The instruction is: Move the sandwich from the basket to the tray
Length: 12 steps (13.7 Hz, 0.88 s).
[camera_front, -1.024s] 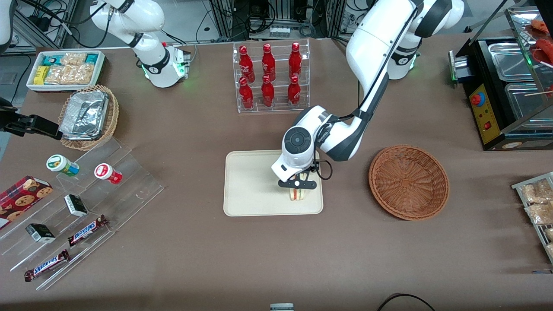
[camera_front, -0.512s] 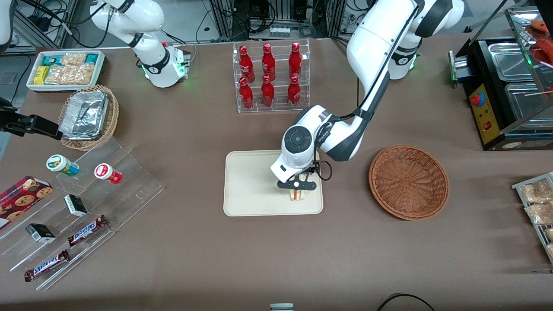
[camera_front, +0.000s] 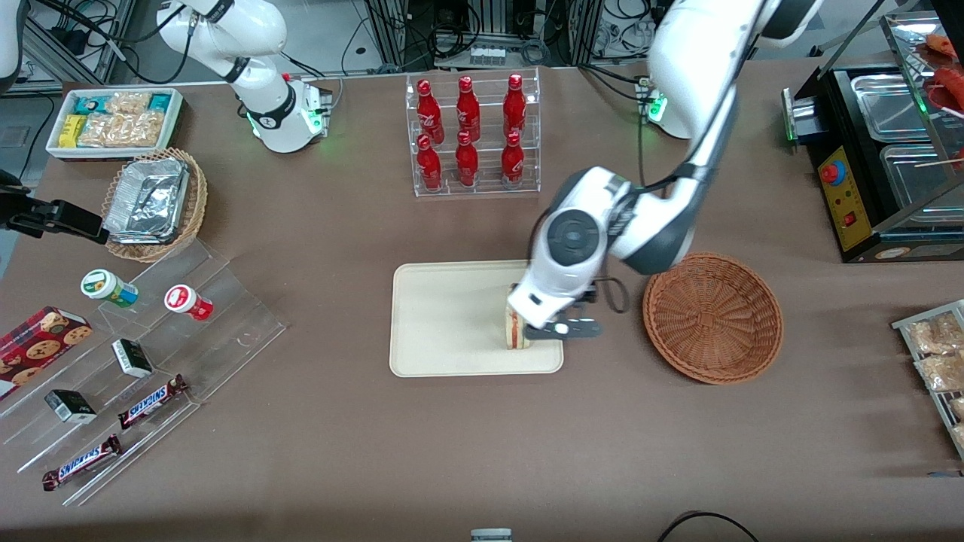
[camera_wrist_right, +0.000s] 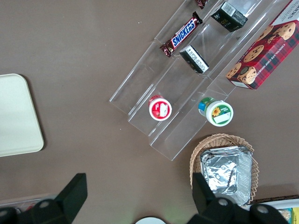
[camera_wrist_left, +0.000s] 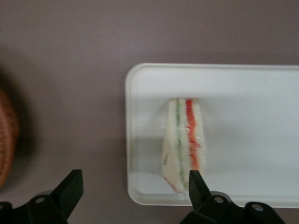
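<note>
The sandwich (camera_front: 514, 335) stands on its edge on the cream tray (camera_front: 444, 316), near the tray end closest to the reddish-brown basket (camera_front: 712, 316). In the left wrist view its red and green layers show on the sandwich (camera_wrist_left: 183, 147), set just inside the tray's rim (camera_wrist_left: 133, 140). My gripper (camera_front: 563, 329) hovers above the tray's edge, between the sandwich and the basket. It is open and holds nothing: in the wrist view the gripper (camera_wrist_left: 134, 186) has one fingertip (camera_wrist_left: 71, 184) over bare table and the other over the sandwich's corner. A sliver of basket (camera_wrist_left: 7, 135) shows too.
A clear rack of red bottles (camera_front: 471, 135) stands farther from the camera than the tray. Acrylic steps with snacks (camera_front: 151, 361), a tan wicker basket of foil containers (camera_front: 154, 203) and a white bin (camera_front: 113, 120) lie toward the parked arm's end. A black machine (camera_front: 881, 150) stands toward the working arm's end.
My gripper has come off the sandwich, risen and shifted toward the basket. The sandwich stays standing on the tray.
</note>
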Each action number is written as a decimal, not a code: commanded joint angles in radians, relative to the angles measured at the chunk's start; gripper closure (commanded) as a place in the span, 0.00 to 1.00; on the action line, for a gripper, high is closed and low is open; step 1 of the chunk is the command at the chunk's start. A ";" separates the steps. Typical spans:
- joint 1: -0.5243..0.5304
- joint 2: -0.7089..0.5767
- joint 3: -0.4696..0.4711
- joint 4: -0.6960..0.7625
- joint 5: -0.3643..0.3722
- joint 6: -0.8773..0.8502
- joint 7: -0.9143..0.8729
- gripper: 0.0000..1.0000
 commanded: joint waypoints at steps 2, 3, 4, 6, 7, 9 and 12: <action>0.106 -0.062 -0.005 -0.029 -0.017 -0.060 0.065 0.00; 0.139 -0.077 -0.005 -0.030 -0.019 -0.084 0.093 0.00; 0.176 -0.092 -0.006 -0.032 -0.019 -0.107 0.120 0.00; 0.248 -0.135 -0.005 -0.052 -0.037 -0.150 0.192 0.00; 0.277 -0.155 -0.005 -0.063 -0.038 -0.173 0.221 0.00; 0.342 -0.190 -0.005 -0.079 -0.038 -0.209 0.281 0.00; 0.383 -0.239 0.001 -0.108 -0.037 -0.240 0.326 0.00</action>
